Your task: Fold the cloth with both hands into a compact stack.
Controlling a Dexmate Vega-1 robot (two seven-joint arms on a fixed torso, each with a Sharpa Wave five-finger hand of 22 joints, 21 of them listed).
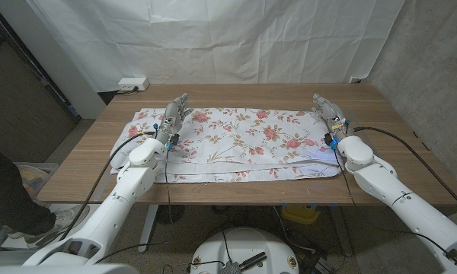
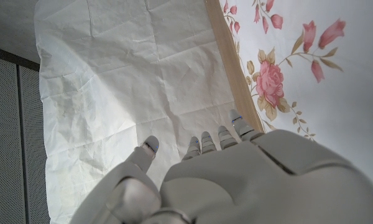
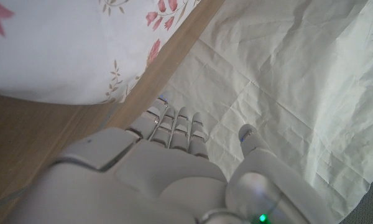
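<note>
The white cloth (image 1: 244, 141) with pink roses lies spread lengthwise across the wooden table (image 1: 388, 114), with a folded layer showing along its near edge. My left hand (image 1: 175, 116) is over the cloth's left part, fingers stretched out toward the far edge and holding nothing. My right hand (image 1: 327, 113) is at the cloth's right end near its far corner, fingers also straight and empty. In the left wrist view my left hand (image 2: 236, 180) reaches past the rose cloth (image 2: 311, 62). In the right wrist view my right hand (image 3: 155, 168) is beside the cloth's edge (image 3: 50, 56).
A white power strip (image 1: 132, 84) lies at the table's back left corner. A creased white backdrop (image 1: 213, 38) hangs behind the table. A person in dark clothes (image 1: 4, 190) stands at the picture's left edge. Bare wood shows at both ends of the cloth.
</note>
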